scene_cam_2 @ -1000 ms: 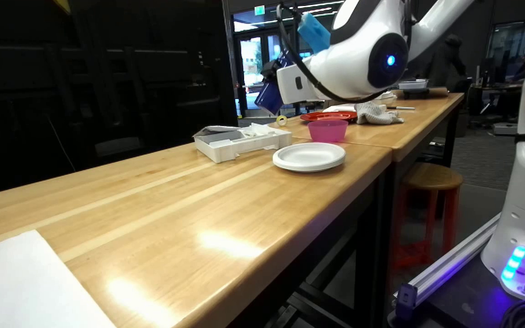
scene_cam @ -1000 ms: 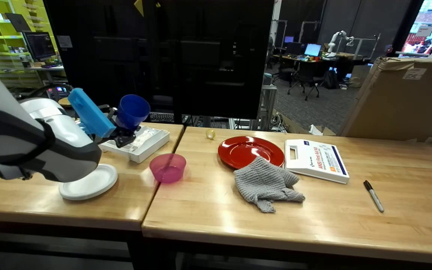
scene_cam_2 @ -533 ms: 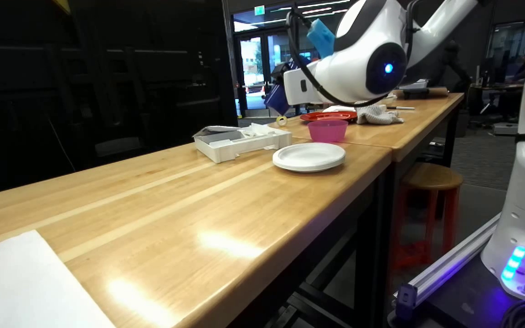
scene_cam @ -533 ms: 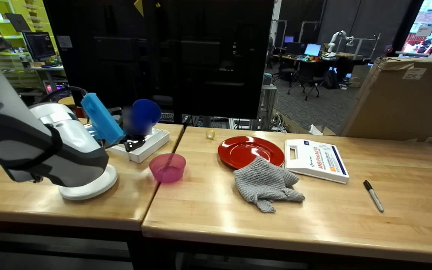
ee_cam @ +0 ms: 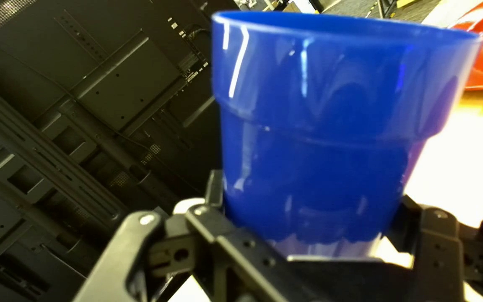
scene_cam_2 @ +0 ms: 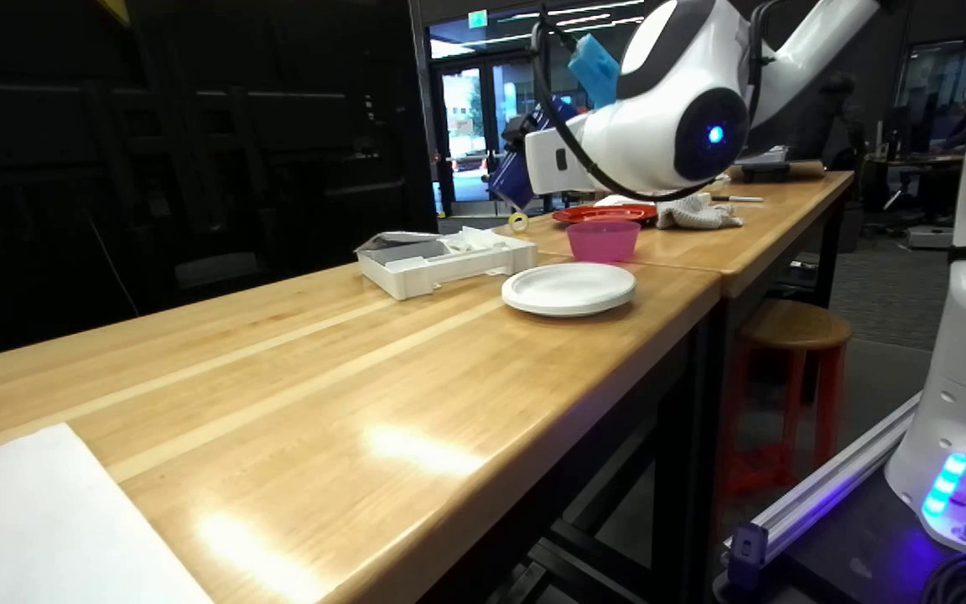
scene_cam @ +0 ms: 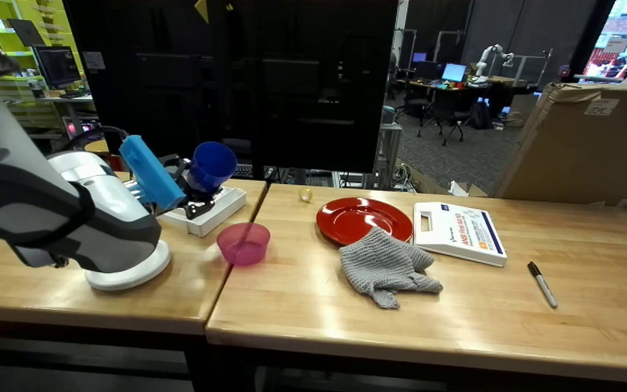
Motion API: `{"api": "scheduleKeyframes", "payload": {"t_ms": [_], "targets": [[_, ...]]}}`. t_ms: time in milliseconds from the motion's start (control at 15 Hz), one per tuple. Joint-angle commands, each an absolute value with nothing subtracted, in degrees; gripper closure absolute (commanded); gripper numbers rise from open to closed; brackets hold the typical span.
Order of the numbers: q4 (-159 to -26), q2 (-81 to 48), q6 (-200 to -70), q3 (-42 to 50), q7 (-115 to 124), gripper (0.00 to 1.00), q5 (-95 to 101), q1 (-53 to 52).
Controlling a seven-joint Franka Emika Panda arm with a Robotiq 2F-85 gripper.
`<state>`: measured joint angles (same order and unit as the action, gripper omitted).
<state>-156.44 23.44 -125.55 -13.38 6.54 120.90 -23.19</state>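
Holding blue cup [ee_cam: 321, 138] in gripper [ee_cam: 310, 203], clamped low on opp. sides, prob. for narrower girth & to leave rim free. Hangs tilted above tabletop [scene_cam_2: 324, 394], twd far edge, nr white tray [scene_cam_2: 459, 267] & pink bowl [scene_cam_2: 605, 243], prob. high to clear both.

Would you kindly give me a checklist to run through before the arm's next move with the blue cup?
1. Blue cup gripped by the end effector: ok.
2. Cup upright: not ok, it tilts.
3. Cup clear of the tabletop: ok.
4. Cup empty: cannot tell, its bottom inside is hidden.
5. Pink bowl upright: ok.
6. Red plate clear of the gray cloth: cannot tell, they overlap in view.
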Motion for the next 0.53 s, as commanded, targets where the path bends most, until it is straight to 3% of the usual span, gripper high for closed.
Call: {"api": "scheduleKeyframes", "payload": {"t_ms": [0,467], "targets": [[-157.58,24.18,-125.63,-12.07,10.44,0.42,124.98,-22.12],[-155.87,22.11,-124.83,-12.05,13.17,0.42,126.06,-22.32]]}}
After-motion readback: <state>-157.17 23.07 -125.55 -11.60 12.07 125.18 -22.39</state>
